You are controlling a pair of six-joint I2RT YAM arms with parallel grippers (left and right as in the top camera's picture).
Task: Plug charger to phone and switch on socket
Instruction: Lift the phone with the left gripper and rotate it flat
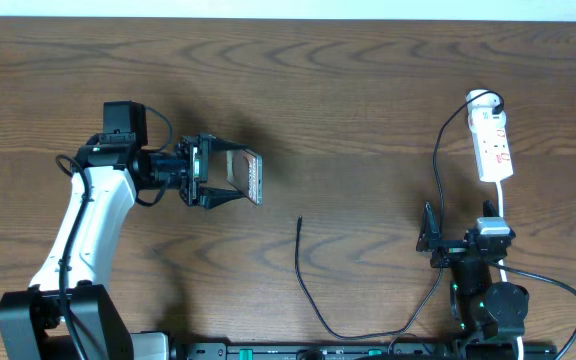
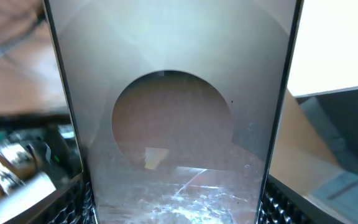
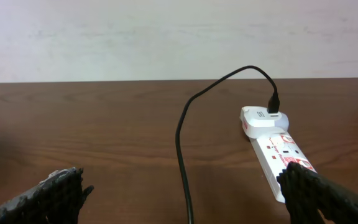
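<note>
My left gripper (image 1: 218, 178) is shut on the phone (image 1: 245, 176), a brownish-grey glossy slab held on edge above the table's left half. The left wrist view is filled by the phone (image 2: 173, 124), with a finger pad (image 2: 79, 202) against each long edge. The charger cable's free plug tip (image 1: 300, 219) lies on the wood to the right of the phone. From there the cable (image 1: 313, 300) loops along the front edge and up to the socket (image 1: 492, 140), a white power strip at the far right. My right gripper (image 1: 463, 232) stands open just in front of the socket (image 3: 278, 149), with the cable (image 3: 182, 143) running between its fingers.
A black plug (image 3: 273, 102) sits in a white adapter at the strip's far end. A white cord (image 1: 502, 205) runs from the strip toward the right arm. A pale wall rises behind the table's far edge (image 3: 104, 81).
</note>
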